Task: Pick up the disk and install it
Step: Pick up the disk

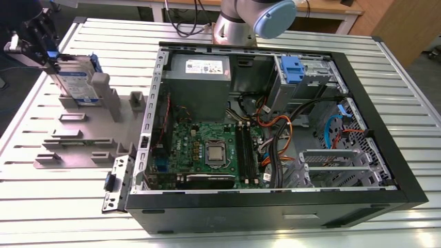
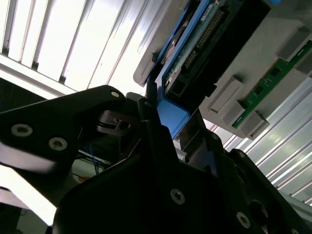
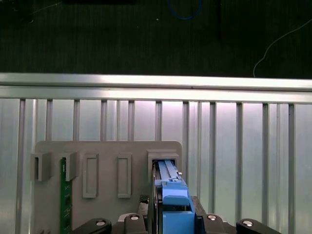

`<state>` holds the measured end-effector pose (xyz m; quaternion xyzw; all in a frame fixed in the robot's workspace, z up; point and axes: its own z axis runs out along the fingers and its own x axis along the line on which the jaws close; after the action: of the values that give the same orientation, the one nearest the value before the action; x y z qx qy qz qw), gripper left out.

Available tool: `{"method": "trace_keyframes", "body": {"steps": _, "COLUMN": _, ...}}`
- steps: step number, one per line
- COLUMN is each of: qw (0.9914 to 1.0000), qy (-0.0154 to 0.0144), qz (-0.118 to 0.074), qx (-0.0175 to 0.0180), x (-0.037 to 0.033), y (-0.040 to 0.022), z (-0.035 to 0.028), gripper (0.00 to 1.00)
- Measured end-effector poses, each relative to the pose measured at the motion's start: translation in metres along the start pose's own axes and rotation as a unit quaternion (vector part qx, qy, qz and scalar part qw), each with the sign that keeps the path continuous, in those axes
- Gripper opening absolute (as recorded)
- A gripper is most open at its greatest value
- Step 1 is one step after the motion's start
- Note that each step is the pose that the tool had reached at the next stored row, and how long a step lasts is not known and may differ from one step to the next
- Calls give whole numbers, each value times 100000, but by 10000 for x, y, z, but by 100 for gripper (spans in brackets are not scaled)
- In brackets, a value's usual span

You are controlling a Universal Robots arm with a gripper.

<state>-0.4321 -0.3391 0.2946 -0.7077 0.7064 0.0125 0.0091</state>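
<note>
Standing on edge in an upright slot of the grey fixture plate (image 1: 82, 142), the disk (image 1: 74, 82) is seen at the exterior view's left, not far from the open computer case (image 1: 276, 209), which is laid on its side on the slatted metal table (image 1: 41, 212). The blue-and-white label is turned toward that camera, and the disk's upper edge is met by the gripper (image 1: 45, 50), which is placed directly over it.

In the first wrist view the disk (image 3: 168, 170) is viewed along its narrow edge. Its blue side rail is shown running from the slot into the gripper (image 3: 174, 217). In the second wrist view the blue end of the rail is found inside the gripper (image 2: 170, 117), and the disk's (image 2: 195, 44) circuit board and connector are presented beyond it. The gripper is placed astride the rail, but whether it is clamped on it or merely set around it cannot be told.

A green memory module (image 3: 63, 195) is held in another slot of the plate, apart from the disk. Inside the case a motherboard (image 1: 214, 150), a grey power supply (image 1: 200, 70) and a blue latch (image 1: 293, 70) are visible, and the disk is not yet installed there
</note>
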Motion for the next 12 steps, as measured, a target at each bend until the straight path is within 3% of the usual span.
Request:
{"method": "trace_keyframes", "body": {"steps": 2, "qw": 100000, "qy": 9, "qz": -2, "qx": -6, "x": 0, "y": 0, "z": 2, "gripper": 36}}
{"method": "trace_keyframes", "body": {"steps": 12, "qw": 100000, "qy": 19, "qz": -2, "qx": 19, "x": 0, "y": 0, "z": 14, "gripper": 36}}
